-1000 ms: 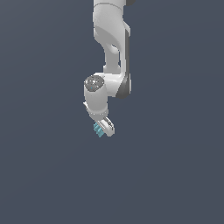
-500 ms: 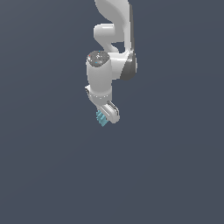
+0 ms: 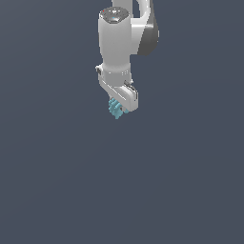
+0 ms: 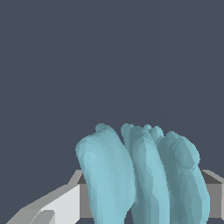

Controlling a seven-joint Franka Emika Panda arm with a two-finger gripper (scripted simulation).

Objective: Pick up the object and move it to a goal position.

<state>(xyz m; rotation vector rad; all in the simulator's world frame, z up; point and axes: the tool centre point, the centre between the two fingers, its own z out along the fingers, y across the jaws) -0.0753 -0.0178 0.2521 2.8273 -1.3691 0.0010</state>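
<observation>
The object is a tiny light teal lump with parallel finger-like ridges. It sits between the fingers of my white gripper, which is shut on it and holds it in mid-air in the upper middle of the exterior view. In the wrist view the object fills the lower part of the picture, with a grey finger beside it. No goal marker shows in either view.
Only a plain dark grey-blue background surrounds the arm in both views. No table edge, container or other object shows.
The arm has moved upward and slightly toward the exterior view's right with the object held in the gripper. The wrist has turned, so the hand now hangs straighter.
</observation>
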